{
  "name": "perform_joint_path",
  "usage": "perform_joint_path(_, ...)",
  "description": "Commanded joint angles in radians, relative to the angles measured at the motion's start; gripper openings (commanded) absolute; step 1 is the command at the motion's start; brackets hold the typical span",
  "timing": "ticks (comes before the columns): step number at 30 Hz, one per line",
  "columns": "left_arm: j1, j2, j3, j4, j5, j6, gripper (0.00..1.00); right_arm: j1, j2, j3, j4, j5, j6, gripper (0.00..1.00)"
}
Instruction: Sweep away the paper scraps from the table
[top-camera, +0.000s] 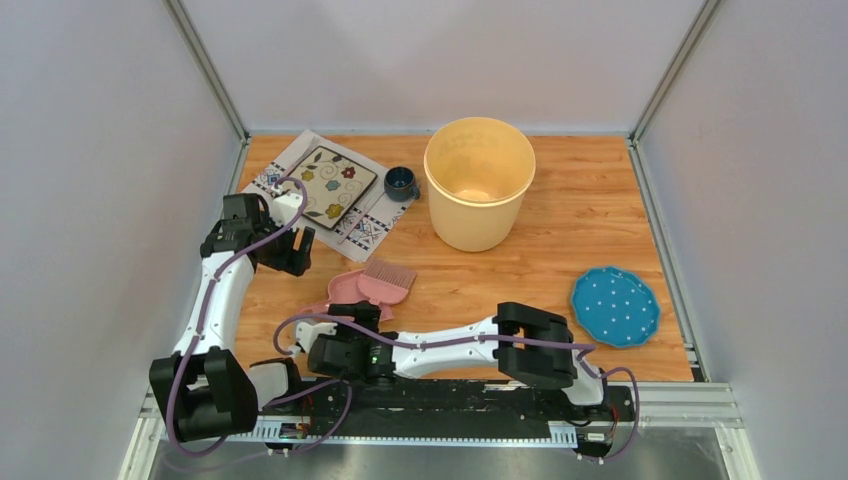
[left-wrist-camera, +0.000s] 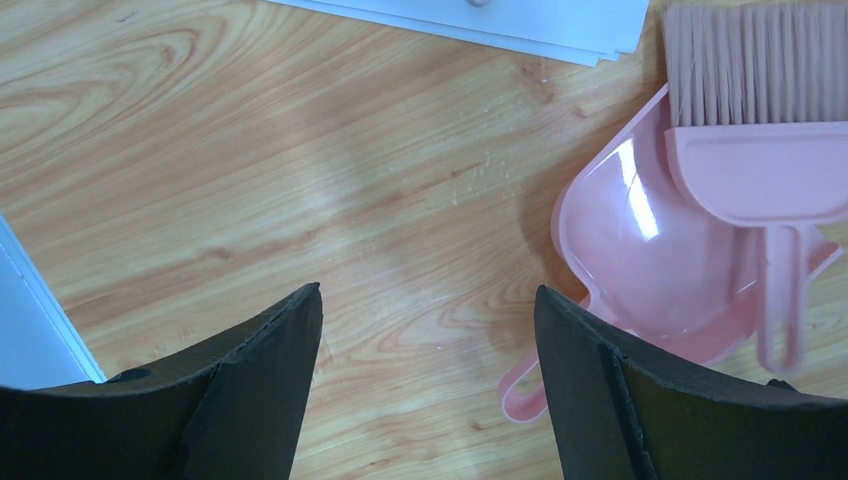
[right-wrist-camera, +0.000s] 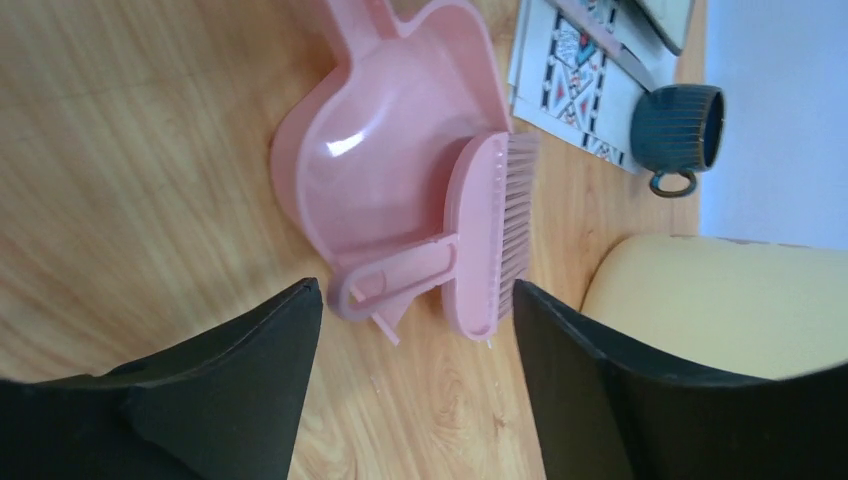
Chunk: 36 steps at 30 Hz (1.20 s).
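Observation:
No paper scraps show in any view. The table (top-camera: 570, 250) is orange-brown wood grain. A pink dustpan (top-camera: 343, 290) lies on it with a pink brush (top-camera: 389, 280) resting across its pan. My left gripper (top-camera: 297, 262) hovers just left of the dustpan (left-wrist-camera: 640, 240), open, with only bare wood between its fingers (left-wrist-camera: 428, 292). The brush (left-wrist-camera: 760, 170) lies to its right. My right gripper (top-camera: 358, 315) stands open just short of the brush handle (right-wrist-camera: 400, 275), holding nothing (right-wrist-camera: 416, 285). The dustpan (right-wrist-camera: 380, 160) lies just beyond it.
A tall cream bucket (top-camera: 478, 180) stands at the back centre. A dark blue cup (top-camera: 401, 182) sits beside a white patterned placemat (top-camera: 275, 178) carrying a flowered square plate (top-camera: 330, 185). A blue dotted plate (top-camera: 614, 305) lies at the right.

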Motion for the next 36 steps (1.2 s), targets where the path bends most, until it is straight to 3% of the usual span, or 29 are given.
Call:
perform_joint_path(1, 0.01, 0.009, 0.001, 0.011, 0.018, 0.01, 0.84, 0.011, -0.046, 0.029, -0.055, -0.132, 0.061, 0.76)
perform_joint_path(8, 0.01, 0.016, 0.005, 0.006, 0.024, 0.012, 0.85, 0.01, -0.144, 0.07, -0.188, -0.421, 0.082, 0.78)
perform_joint_path(11, 0.009, 0.017, 0.005, 0.006, 0.024, 0.013, 0.85, 0.004, -0.189, 0.098, -0.274, -0.629, 0.064, 0.78)
perform_joint_path(15, 0.01, 0.019, 0.004, 0.006, 0.029, 0.013, 0.85, -0.07, -0.25, 0.099, -0.346, -1.061, 0.047, 0.77)
perform_joint_path(18, 0.009, 0.02, 0.004, 0.005, 0.029, 0.013, 0.85, -0.134, -0.281, 0.09, -0.4, -1.256, 0.033, 0.77)
perform_joint_path(24, 0.009, 0.019, 0.004, 0.0, 0.029, 0.021, 0.85, -0.258, -0.319, 0.047, -0.533, -1.436, 0.019, 0.77)
perform_joint_path(36, 0.01, 0.023, 0.005, -0.004, 0.037, 0.027, 0.86, -0.516, -0.488, -0.227, -0.52, -1.544, 0.136, 0.79)
